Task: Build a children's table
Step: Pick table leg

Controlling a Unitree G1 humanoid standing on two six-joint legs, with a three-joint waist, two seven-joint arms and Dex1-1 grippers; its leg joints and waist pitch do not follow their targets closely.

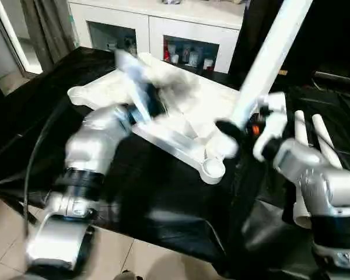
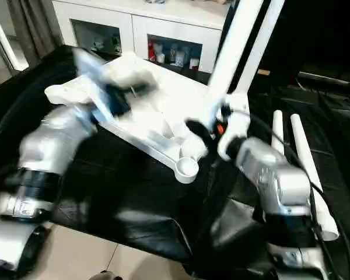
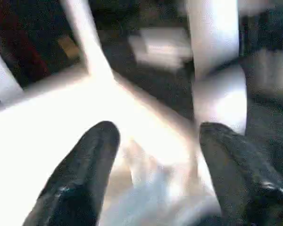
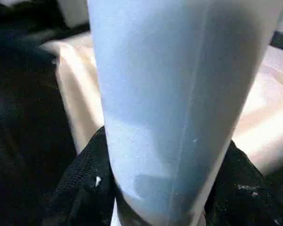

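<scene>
The white plastic table top with ribs (image 1: 186, 111) lies upside down on the black cloth (image 1: 163, 198), so its round corner holes face up for the legs. The right gripper (image 1: 236, 129) is closed tight around a long white tube leg (image 1: 268, 58). The leg stands nearly straight up, leaning toward 1 o'clock, with its bottom end in the air just above the corner socket nearest the robot. I think the gripper holds it low so it can push the leg in.

The left gripper (image 3: 155, 141) hangs over the table top, at 9 o'clock from the standing leg. Its black fingers (image 3: 85, 160) are spread apart with nothing between them.

Two more white tube legs (image 1: 315, 140) lie at 3 o'clock, close to the right arm, ready to be picked next. An empty round socket (image 1: 213, 169) sits at the near corner.
</scene>
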